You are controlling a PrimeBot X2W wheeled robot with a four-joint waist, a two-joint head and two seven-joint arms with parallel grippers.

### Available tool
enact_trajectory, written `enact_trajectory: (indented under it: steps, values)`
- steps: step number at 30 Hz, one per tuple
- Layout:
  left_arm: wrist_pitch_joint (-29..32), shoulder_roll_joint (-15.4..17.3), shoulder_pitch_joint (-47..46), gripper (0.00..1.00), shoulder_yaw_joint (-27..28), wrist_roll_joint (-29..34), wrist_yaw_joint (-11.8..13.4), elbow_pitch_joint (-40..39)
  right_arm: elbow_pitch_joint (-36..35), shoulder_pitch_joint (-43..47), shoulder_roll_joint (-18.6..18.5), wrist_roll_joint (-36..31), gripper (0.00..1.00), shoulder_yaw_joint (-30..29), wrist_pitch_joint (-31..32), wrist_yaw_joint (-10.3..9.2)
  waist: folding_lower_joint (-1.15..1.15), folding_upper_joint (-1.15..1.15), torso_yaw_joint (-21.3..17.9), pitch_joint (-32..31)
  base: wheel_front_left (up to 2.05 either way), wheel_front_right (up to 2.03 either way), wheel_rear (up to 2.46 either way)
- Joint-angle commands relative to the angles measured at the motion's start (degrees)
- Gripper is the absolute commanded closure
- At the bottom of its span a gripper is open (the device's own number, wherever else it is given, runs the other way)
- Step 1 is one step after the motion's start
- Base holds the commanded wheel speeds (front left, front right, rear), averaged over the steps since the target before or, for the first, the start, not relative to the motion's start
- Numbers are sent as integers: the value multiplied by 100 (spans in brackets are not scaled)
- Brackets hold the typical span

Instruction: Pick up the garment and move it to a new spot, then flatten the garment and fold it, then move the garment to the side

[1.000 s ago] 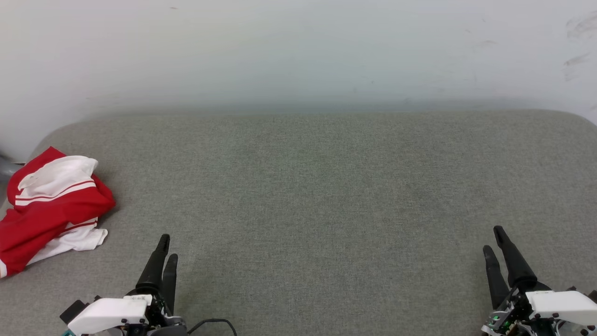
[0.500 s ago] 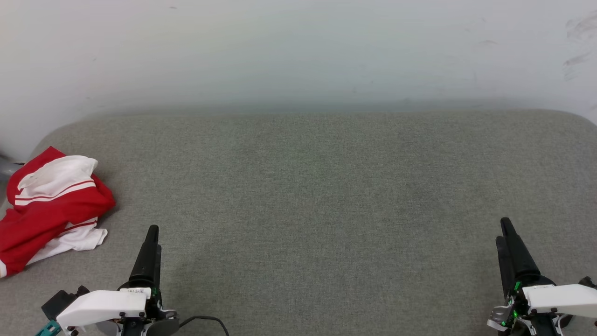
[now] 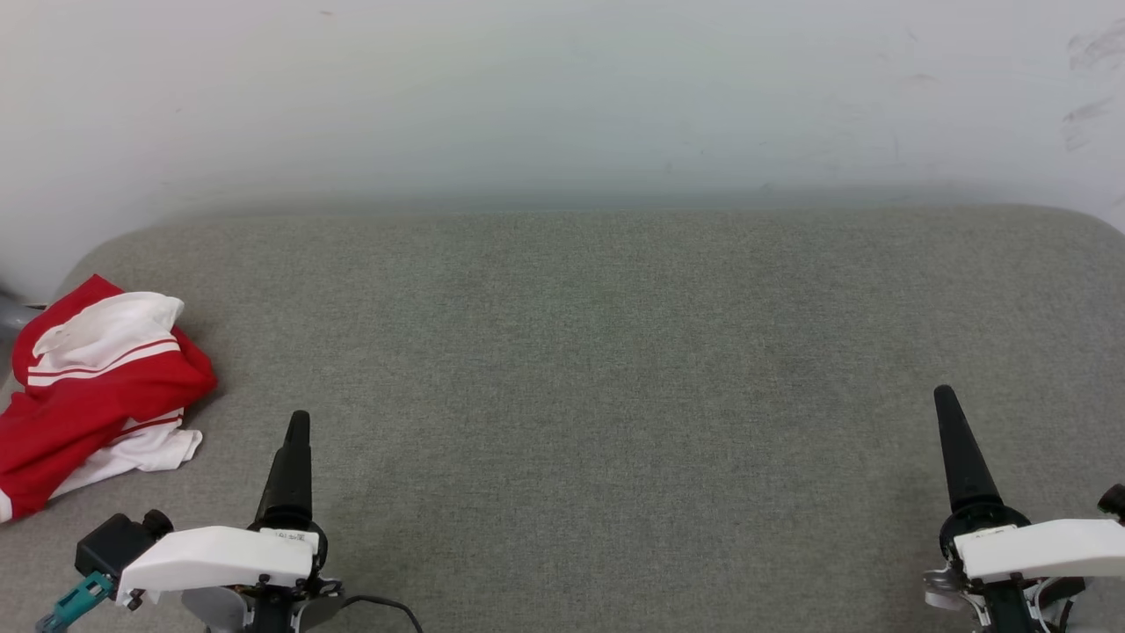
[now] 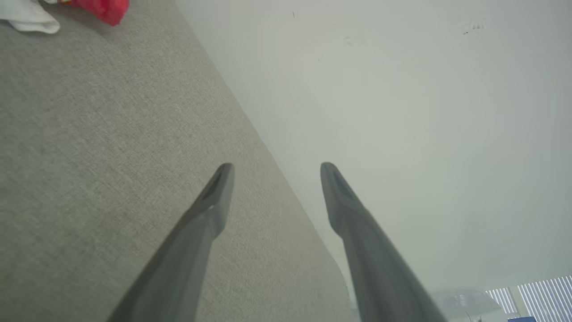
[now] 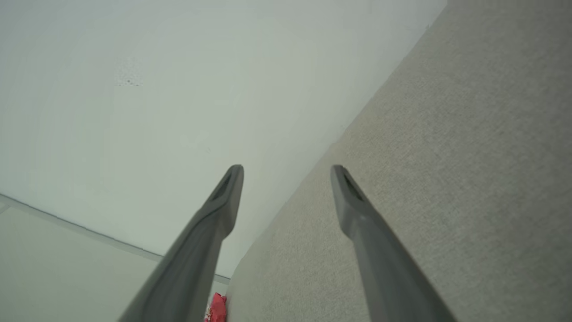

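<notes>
Garment point(image 3: 88, 387) lies bunched at the far left edge of the grey surface point(image 3: 598, 352), partly cut off by the head view's left border. Its long axis runs on a slant, from the near left away toward the wall point(image 3: 562, 105), with a white red-striped sleeve on top of the red cloth. Which way the collar or hem points I cannot tell.

My left end effector point(image 3: 299, 422) sits near it, to its right and nearer me, not touching. My right end effector point(image 3: 946, 397) is well apart at the far right. Both point toward the wall. In the head view each shows as one dark finger, rolled on edge, but my wrist views show the fingers point(image 4: 214, 197) parted on both sides, with nothing between them.

A second ago each pair lay side by side in the head view. Since then both wrists have rolled and the right tip has risen a little. The garment has not moved.
</notes>
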Motion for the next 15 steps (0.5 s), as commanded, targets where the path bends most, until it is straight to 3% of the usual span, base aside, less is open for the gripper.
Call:
enact_trajectory:
  steps: [1, 15]
  values:
    - [-81, 18, -39, 0, -49, 317, 83, -180, -201, -25, -2, -371, 0, 51, -84, 0, 0, 0, -2, 1, 0, 0, 0]
    - [-344, 20, 23, 0, -236, 1675, 352, -359, -496, 63, -1, -1884, 0, 328, -346, -1, 0, 0, -1, 14, 0, 0, 0]
